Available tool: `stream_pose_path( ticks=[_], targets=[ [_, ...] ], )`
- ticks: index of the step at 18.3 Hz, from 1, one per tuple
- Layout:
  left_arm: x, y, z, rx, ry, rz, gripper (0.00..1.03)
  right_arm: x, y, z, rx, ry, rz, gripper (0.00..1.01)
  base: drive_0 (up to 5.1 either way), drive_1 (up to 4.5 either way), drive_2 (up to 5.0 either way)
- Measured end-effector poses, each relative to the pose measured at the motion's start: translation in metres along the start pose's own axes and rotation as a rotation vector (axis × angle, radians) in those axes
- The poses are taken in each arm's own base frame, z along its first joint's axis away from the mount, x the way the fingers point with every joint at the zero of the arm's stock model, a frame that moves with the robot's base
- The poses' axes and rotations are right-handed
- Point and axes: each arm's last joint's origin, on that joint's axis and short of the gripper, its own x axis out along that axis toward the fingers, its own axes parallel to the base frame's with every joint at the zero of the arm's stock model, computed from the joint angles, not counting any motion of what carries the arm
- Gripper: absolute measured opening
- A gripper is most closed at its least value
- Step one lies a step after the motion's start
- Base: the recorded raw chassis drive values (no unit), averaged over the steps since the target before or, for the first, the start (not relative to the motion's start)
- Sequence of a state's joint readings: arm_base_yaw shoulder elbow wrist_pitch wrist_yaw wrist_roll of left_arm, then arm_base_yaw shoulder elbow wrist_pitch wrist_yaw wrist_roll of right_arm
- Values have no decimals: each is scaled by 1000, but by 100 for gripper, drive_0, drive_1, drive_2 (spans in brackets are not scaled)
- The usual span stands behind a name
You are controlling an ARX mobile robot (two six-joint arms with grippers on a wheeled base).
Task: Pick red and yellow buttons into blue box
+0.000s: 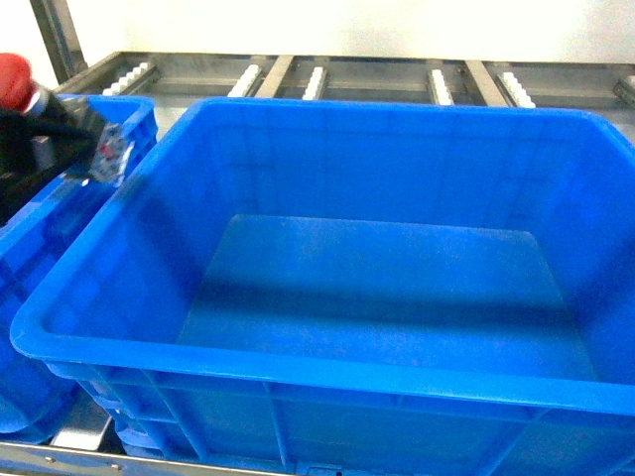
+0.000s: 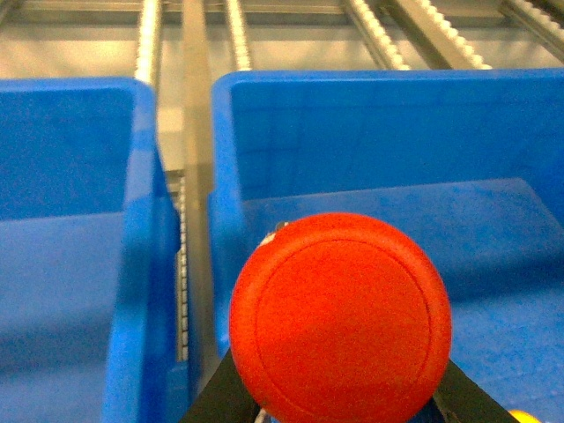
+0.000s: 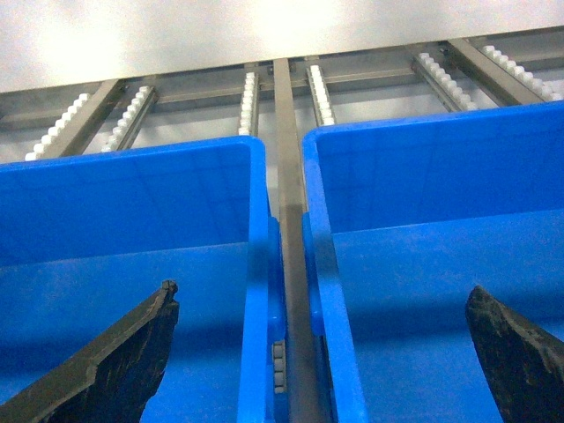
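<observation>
1. Your left gripper (image 1: 45,139) sits at the far left of the head view, pinching the red button (image 1: 14,79); its clear contact block (image 1: 111,154) points right, towards the blue box (image 1: 327,382).
2. In your left wrist view the red cap (image 2: 340,317) fills the near centre, black fingers (image 2: 220,392) pressed against its sides from below.
3. The button hangs over the gap between the left bin (image 1: 30,288) and the box, near the box's left rim.
4. A sliver of yellow (image 2: 524,416) shows at the near right corner of that wrist view; you cannot tell what it is.
5. The box fills the middle and right of the head view.
6. Your right gripper (image 3: 308,370) is spread wide, fingers (image 3: 115,361) well apart, holding nothing, above the two bins' adjoining walls.
7. Roller rails (image 1: 317,79) run behind the bins.
</observation>
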State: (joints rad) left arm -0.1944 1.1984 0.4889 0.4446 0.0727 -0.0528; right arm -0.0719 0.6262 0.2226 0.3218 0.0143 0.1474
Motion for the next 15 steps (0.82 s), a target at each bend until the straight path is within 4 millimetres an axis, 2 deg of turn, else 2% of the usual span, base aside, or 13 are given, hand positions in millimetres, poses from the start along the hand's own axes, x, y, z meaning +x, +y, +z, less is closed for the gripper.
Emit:
stream_pose_path(
  ticks=[1,3,5,7,8,10,11,13,15],
  targets=[
    [10,-4,6,14,22,-39,21,0,0,0,1,1,0,98,0,0,0],
    [51,-22,16,93,104,-156,21,0,0,0,2,0,0,98,0,0,0],
    [94,-38,11,181,234,-196,21,0,0,0,2,0,0,98,0,0,0],
    [131,-51,0,223,377,-238,21,0,0,0,2,0,0,98,0,0,0],
    [157,-60,-11,250,456,-237,23,0,0,0,2,0,0,98,0,0,0],
    [179,-69,-21,289,485,-237,45,0,0,0,2,0,-1,98,0,0,0],
    [182,-75,-17,300,459,-241,59,0,0,0,2,0,-1,98,0,0,0],
    [177,-80,4,303,350,-252,83,0,0,0,2,0,-1,98,0,0,0],
    [161,-74,20,293,261,-228,100,0,0,0,2,0,-1,98,0,0,0]
  ],
)
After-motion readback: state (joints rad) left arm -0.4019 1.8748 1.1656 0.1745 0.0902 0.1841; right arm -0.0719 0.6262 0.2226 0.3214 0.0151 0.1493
